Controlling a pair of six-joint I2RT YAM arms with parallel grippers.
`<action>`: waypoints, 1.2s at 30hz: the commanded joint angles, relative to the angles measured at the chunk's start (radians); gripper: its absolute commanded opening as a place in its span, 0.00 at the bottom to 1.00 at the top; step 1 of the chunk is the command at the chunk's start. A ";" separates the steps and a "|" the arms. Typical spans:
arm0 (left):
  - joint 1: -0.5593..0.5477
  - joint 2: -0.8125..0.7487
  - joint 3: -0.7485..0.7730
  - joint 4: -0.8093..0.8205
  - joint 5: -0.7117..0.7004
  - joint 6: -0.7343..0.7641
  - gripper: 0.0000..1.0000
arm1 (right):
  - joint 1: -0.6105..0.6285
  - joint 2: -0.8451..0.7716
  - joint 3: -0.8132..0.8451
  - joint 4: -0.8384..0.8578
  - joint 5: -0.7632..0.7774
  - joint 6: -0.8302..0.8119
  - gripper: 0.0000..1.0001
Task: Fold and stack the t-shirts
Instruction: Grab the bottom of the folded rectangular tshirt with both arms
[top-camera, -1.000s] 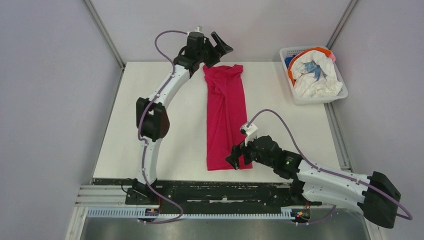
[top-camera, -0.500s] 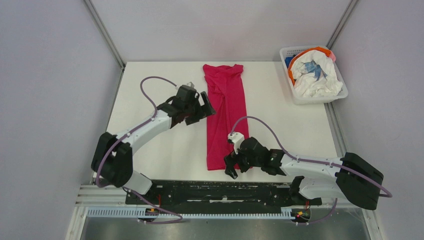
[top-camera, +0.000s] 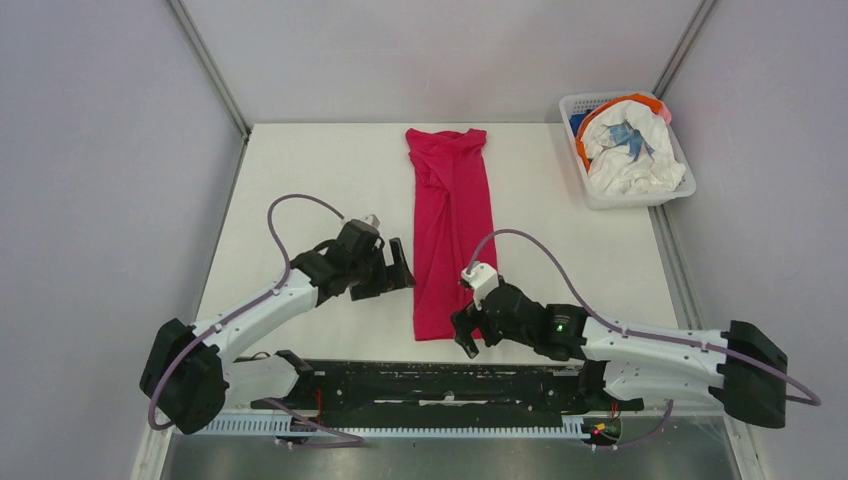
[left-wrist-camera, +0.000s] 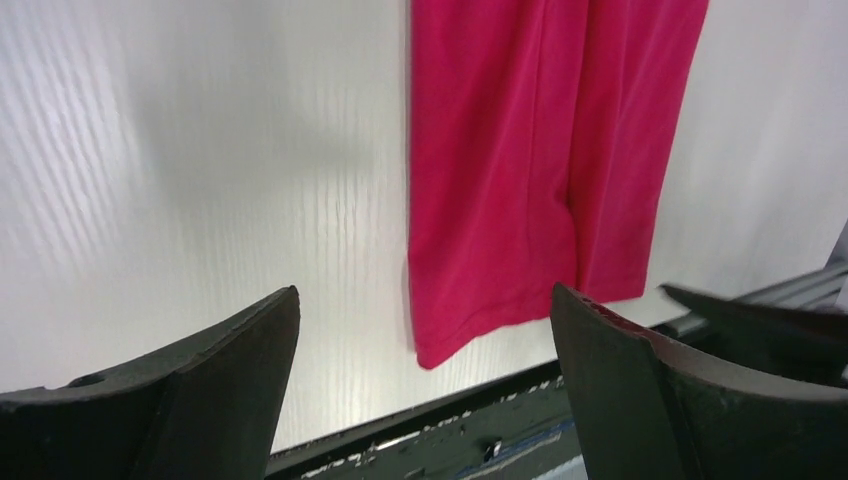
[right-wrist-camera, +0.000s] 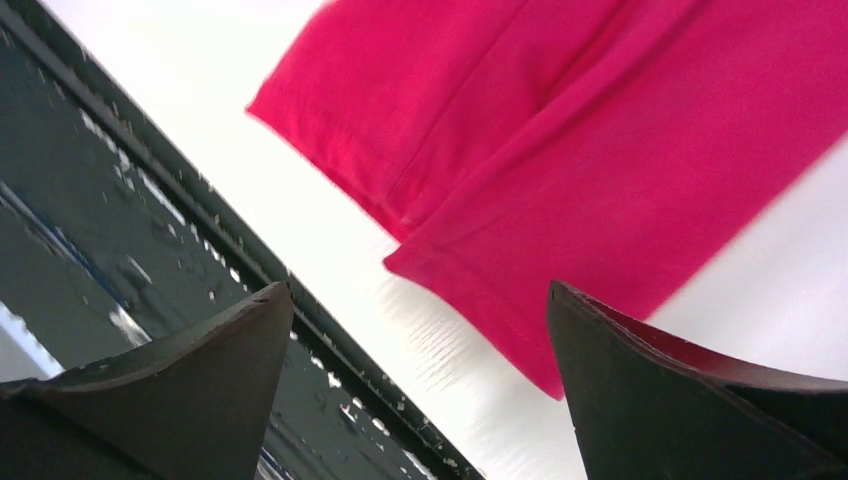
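A magenta-red t-shirt lies on the white table folded into a long narrow strip, from the far edge to near the front edge. It also shows in the left wrist view and the right wrist view. My left gripper is open and empty, just left of the strip's lower half. My right gripper is open and empty at the strip's near right corner, above the table's front edge. A white t-shirt with blue print lies in the basket with orange and blue cloth.
A white plastic basket stands at the table's far right corner. The black rail with the arm bases runs along the table's near edge. Grey walls close in the left, back and right sides.
My left arm swung from the strip's far end down to beside its lower half. My right gripper moved a little towards the near right corner. The shirt has not moved.
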 joint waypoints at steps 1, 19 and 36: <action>-0.068 -0.026 -0.081 -0.002 0.108 0.005 1.00 | -0.006 -0.151 -0.051 -0.025 0.218 0.138 0.99; -0.228 0.020 -0.218 0.147 0.091 -0.099 0.96 | -0.199 -0.329 -0.143 -0.022 0.300 0.306 0.99; -0.333 0.225 -0.179 0.208 -0.024 -0.165 0.63 | -0.205 -0.488 -0.277 -0.059 0.305 0.354 0.99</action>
